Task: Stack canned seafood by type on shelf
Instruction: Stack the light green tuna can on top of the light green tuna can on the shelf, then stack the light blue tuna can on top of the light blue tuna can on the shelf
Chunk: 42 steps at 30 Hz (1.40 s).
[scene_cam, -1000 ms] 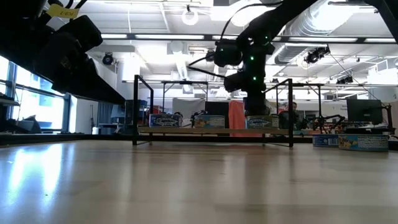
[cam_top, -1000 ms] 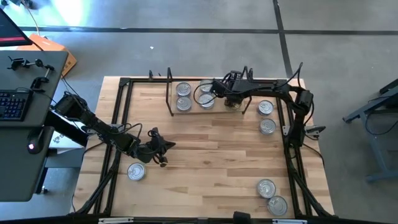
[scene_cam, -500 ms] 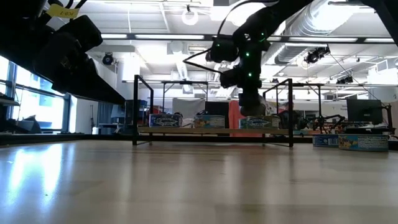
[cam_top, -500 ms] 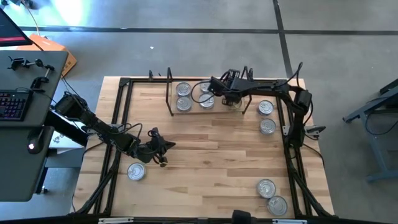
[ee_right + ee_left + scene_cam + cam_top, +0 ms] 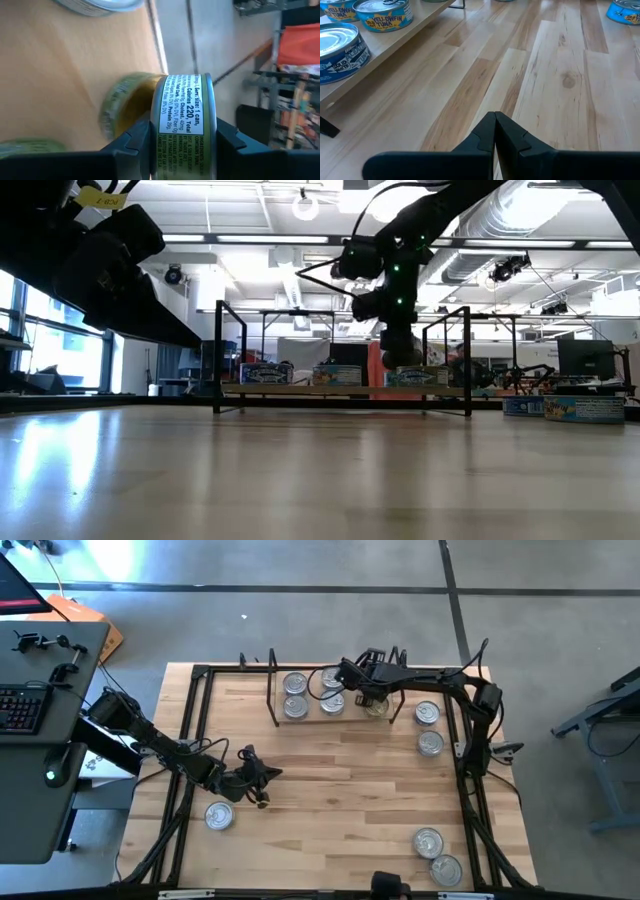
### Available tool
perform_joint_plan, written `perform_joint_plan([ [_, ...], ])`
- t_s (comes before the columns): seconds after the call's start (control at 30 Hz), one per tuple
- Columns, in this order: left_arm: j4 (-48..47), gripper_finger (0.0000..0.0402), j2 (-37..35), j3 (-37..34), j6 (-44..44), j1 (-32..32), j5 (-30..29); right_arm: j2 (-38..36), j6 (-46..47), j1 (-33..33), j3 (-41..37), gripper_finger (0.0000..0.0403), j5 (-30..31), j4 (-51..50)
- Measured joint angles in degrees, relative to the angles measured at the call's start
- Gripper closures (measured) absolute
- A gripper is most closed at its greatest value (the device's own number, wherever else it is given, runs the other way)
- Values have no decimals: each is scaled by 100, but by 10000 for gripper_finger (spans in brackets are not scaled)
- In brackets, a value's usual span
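Right pincer [image 5: 182,150] clamps a tin [image 5: 186,125] above the shelf [image 5: 310,718]; five tins shelved, five loose on worktop [image 5: 340,790]. Left pincer [image 5: 262,776] shut, empty.

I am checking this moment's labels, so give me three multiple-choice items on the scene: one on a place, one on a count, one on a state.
1. Where is the right gripper?
A. Above the shelf
B. Above the tins at the table's front right corner
C. Beside the keyboard

2. How many tins lie on the tabletop, off the shelf, in the high view?
A. Two
B. Five
C. Ten

3. How do the left gripper's jaws stand?
A. Wide open
B. Shut on a tin
C. Shut, holding nothing

Answers:
1. A: the right gripper hangs over the shelf, clamping the held tin.
2. B: five loose tins sit on the tabletop, one at front left and four on the right side.
3. C: the left gripper shows its jaws pressed together over bare wood.
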Motion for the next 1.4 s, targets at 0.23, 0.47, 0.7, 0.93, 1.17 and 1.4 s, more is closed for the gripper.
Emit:
perform_joint_plan([
  [0.23, 0, 402, 2, 0, 0, 0, 0, 139, 75, -48, 13, 260, 28, 20],
  [0.47, 1, 402, 2, -2, 5, 0, 0, 98, 43, -48, 7, 222, -135, -47],
  [0.7, 2, 402, 2, -2, 3, 0, 0, 48, 109, -69, 7, 210, -539, -100],
  [0.93, 2, 402, 2, -2, 0, 0, 0, 49, 207, -87, 0, 155, -798, -194],
  [1.17, 3, 402, 2, -2, 2, 0, -1, -128, 392, -46, 0, 144, -801, -290],
  [1.4, 9, 402, 2, -2, 2, 0, 0, -679, 1103, 255, 0, 144, -1865, 160],
])
